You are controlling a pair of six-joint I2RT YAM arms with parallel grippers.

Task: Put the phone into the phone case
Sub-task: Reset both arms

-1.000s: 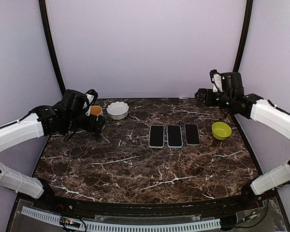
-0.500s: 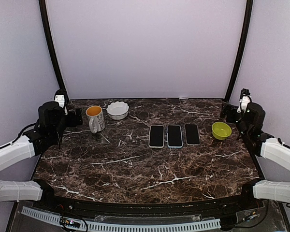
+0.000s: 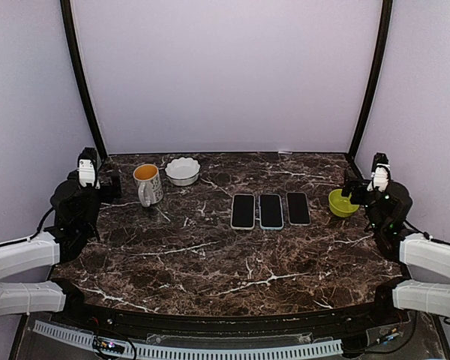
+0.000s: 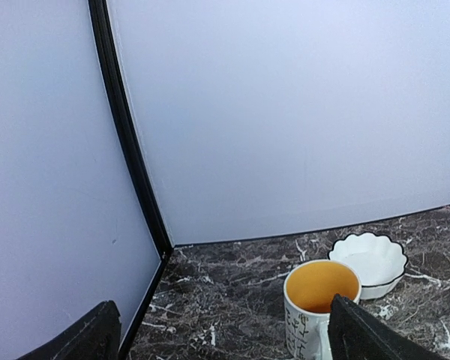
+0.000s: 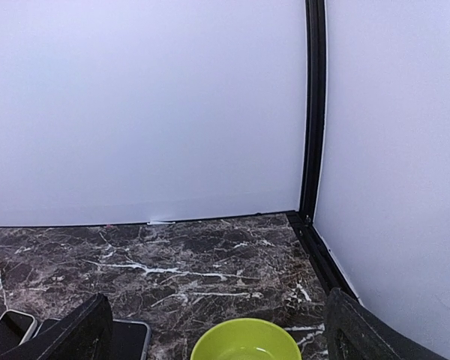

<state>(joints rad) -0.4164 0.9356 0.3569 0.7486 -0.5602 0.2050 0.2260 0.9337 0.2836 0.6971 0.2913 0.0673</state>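
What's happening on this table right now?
Nothing is being handled yet. The left end effector and the right end effector both stand open and empty at the side edges of the table. Three dark phone-shaped pieces lie side by side mid-table, untouched; which is phone and which is case I cannot tell. A mug, white bowl and green bowl sit aside.

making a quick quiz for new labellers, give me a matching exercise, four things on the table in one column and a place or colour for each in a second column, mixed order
Things
1. mug
2. scalloped white bowl
3. green bowl
4. middle phone

Descriptions
a. light blue edge, centre of a row of three
b. furthest right of the four
c. orange inside, furthest left of the four
d. at the back, just right of the mug

Pairs: 1-c, 2-d, 3-b, 4-a
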